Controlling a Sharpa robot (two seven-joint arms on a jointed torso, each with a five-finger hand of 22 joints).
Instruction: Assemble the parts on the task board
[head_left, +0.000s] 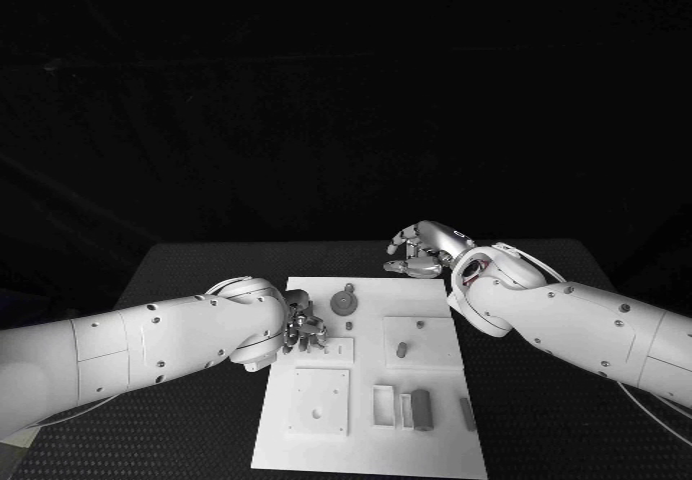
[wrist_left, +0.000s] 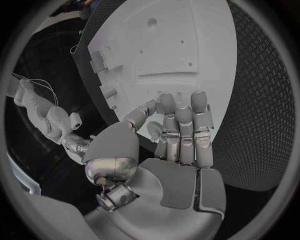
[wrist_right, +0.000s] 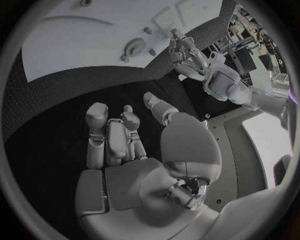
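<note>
Head view: both hands at the task board (head_left: 433, 440), parts still loose.

You see the board lying mid-table, so both arms reach it. Your left hand (head_left: 300, 328) rests at its left edge; the left wrist view shows its fingers (wrist_left: 184, 125) curled in, probably holding something. Your right hand (head_left: 421, 250) hovers just past the far edge, fingers curled; it holds nothing. A round part (head_left: 346, 299) and bar parts (head_left: 420, 409) lie on the board, details too small.
</note>
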